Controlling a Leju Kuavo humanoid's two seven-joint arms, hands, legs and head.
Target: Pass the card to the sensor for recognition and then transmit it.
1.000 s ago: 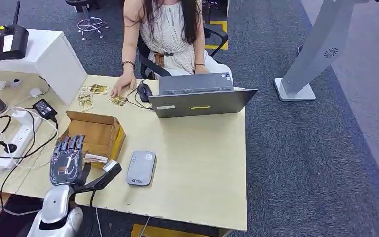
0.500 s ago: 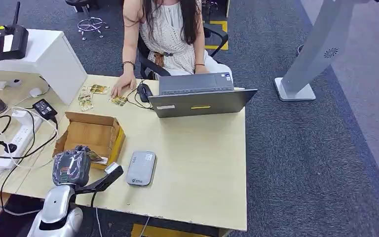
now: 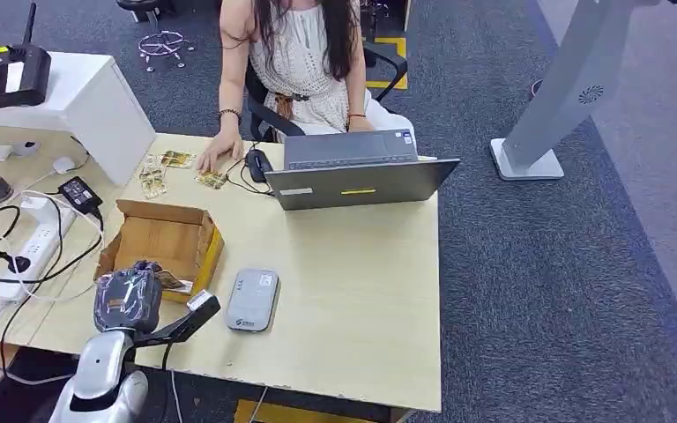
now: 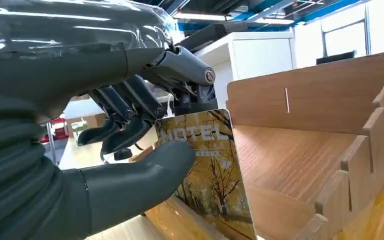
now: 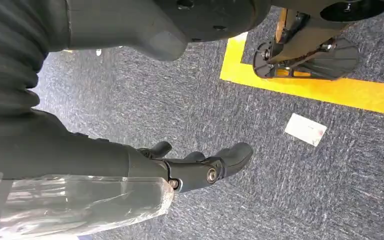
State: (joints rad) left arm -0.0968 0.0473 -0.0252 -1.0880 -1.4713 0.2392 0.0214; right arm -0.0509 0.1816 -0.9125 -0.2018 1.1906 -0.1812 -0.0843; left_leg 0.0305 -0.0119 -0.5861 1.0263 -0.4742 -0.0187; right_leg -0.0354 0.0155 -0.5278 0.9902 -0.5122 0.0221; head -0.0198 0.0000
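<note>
Card [image 4: 210,175], gold with autumn trees and the word HOTEL, sits at the near edge of the cardboard box [image 3: 169,238], pinched by the left hand [image 3: 128,298]: thumb pressed on its printed face, darker fingers [image 4: 130,132] curled behind it. In the head view the card [image 3: 173,281] pokes out just beyond the hand, over the box's front wall. The box is open-topped, with slotted dividers along one side, and stands on the pale wooden surface [image 3: 353,291].

Just beside the box, toward the robot's right, lies the grey sensor [image 3: 253,300], flat on the surface, apart from the hand.

Right hand [image 5: 200,165] hangs over grey carpet, fingers loosely curled and apart, nothing in them. A small white slip [image 5: 305,129] lies on the floor near a yellow line [image 5: 320,90].

Far side of the surface: open laptop [image 3: 357,172], a person [image 3: 295,62] seated behind it, one hand near several loose cards [image 3: 163,167]. Power strip [image 3: 31,247] and cables at the left.
</note>
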